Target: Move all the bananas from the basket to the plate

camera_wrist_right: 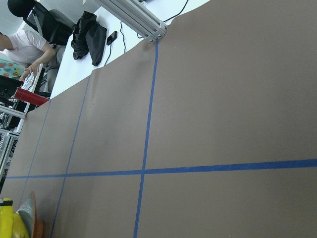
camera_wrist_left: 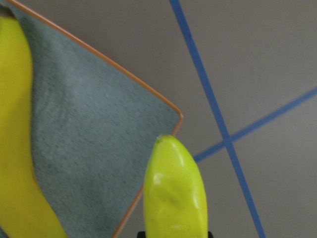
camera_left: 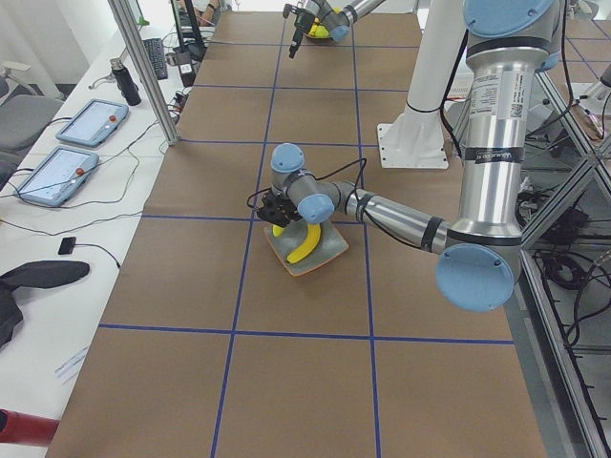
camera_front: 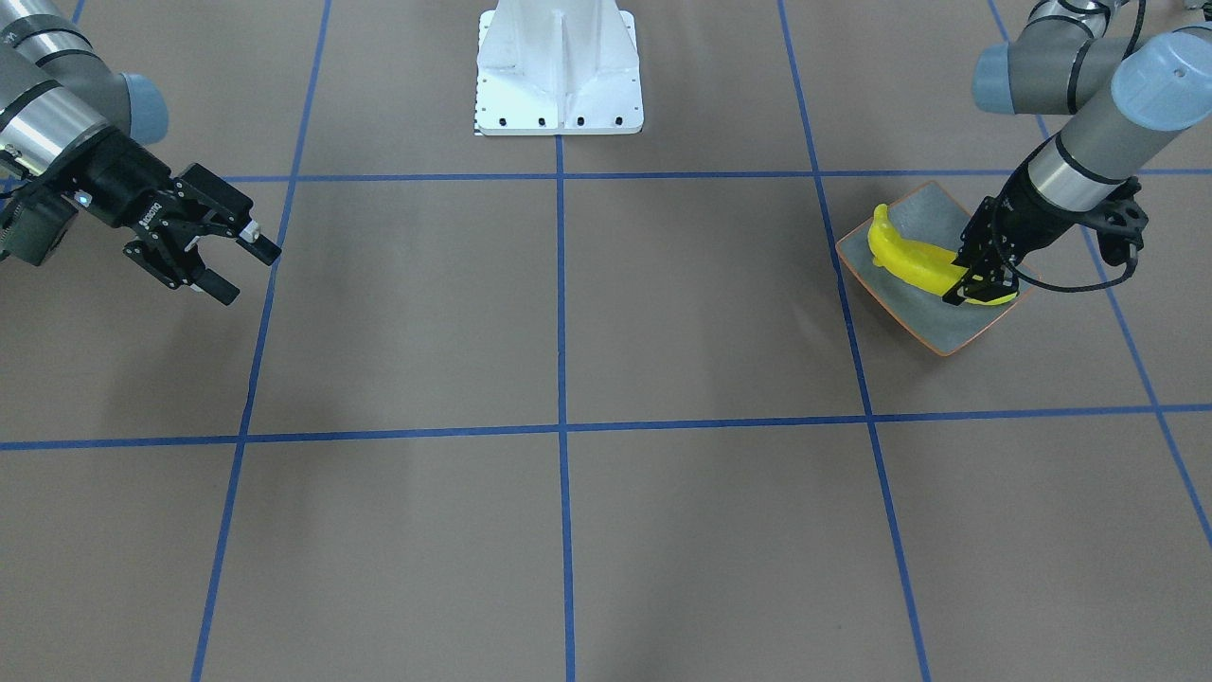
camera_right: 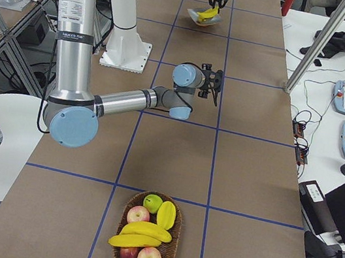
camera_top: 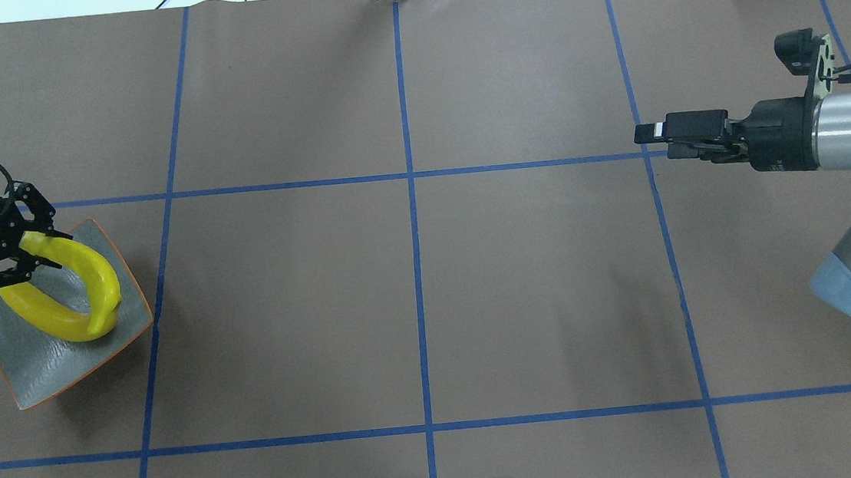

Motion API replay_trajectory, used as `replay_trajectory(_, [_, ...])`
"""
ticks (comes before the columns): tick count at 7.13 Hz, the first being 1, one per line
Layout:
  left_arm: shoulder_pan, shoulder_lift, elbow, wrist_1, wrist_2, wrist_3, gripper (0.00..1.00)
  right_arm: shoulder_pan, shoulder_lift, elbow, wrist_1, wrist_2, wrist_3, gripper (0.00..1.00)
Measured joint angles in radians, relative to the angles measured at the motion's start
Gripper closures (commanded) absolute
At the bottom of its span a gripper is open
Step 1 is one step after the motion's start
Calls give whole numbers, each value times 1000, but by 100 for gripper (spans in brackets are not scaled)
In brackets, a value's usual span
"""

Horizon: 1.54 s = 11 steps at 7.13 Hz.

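Note:
The grey-green plate [camera_top: 43, 357] with its orange rim sits at the table's left end. One yellow banana lies flat on it; another, arched, is held above it [camera_top: 93, 268]. My left gripper [camera_top: 7, 256] is shut on that arched banana's end [camera_front: 992, 296] above the plate [camera_front: 933, 322]; the wrist view shows this banana [camera_wrist_left: 174, 193] close up over the plate's corner [camera_wrist_left: 84, 139]. The wicker basket [camera_right: 168, 254] at the far right end holds two more bananas [camera_right: 145, 230]. My right gripper [camera_front: 241, 268] hovers open and empty above the table, well short of the basket.
Apples and another yellow fruit share the basket with the bananas. The white robot base [camera_front: 559, 66] stands at the table's middle edge. Blue tape lines grid the brown table. Tablets, cables and a seated person [camera_wrist_right: 22, 47] are at the benches beside the table.

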Motion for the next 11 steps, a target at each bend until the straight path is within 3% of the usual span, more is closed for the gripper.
replay_trajectory(4, [-18, 109, -43, 43, 1, -4, 100, 0, -6, -11, 2, -14, 0, 0])
replay_trajectory(8, [-7, 152, -55, 53, 6, -17, 86, 1, -8, -14, 3, -15, 0, 0])
replay_trajectory(11, [47, 163, -68, 52, 3, -32, 83, 2, -22, -12, 4, -15, 0, 0])
